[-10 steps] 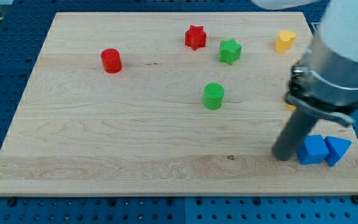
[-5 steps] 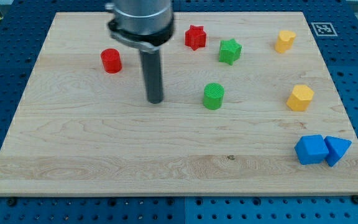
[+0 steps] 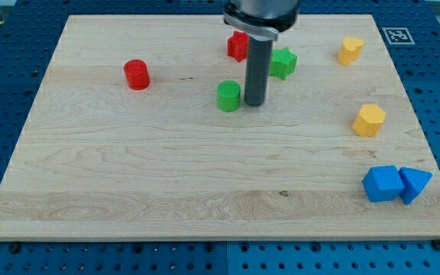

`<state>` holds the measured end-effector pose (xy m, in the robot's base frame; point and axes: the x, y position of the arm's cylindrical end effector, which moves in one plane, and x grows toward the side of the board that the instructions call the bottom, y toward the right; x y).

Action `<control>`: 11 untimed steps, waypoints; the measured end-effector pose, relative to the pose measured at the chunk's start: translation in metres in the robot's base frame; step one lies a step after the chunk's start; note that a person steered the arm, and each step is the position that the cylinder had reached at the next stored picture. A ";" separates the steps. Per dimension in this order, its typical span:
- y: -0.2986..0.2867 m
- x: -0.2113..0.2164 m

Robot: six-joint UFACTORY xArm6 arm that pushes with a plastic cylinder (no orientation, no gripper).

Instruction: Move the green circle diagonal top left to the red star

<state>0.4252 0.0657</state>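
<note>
The green circle (image 3: pixel 229 96) stands on the wooden board, below and slightly left of the red star (image 3: pixel 237 46). The red star is near the view's top centre and is partly hidden by the rod. My tip (image 3: pixel 253 103) rests on the board just right of the green circle, close to it or touching it. The rod rises from there to the view's top edge.
A green star (image 3: pixel 284 63) sits right of the rod. A red cylinder (image 3: pixel 137 75) is at the left. A yellow block (image 3: pixel 350 50) is at the top right, a yellow hexagon (image 3: pixel 369 121) at the right. A blue cube (image 3: pixel 381 183) and a blue triangle (image 3: pixel 414 184) sit at the bottom right.
The rod swept from the right side to the left of the green circle, then came round to its right. The green circle has shifted up and to the left, nearer the red star.
</note>
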 end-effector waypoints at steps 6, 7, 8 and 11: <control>-0.115 -0.118; -0.115 -0.116; -0.116 -0.134; -0.279 -0.127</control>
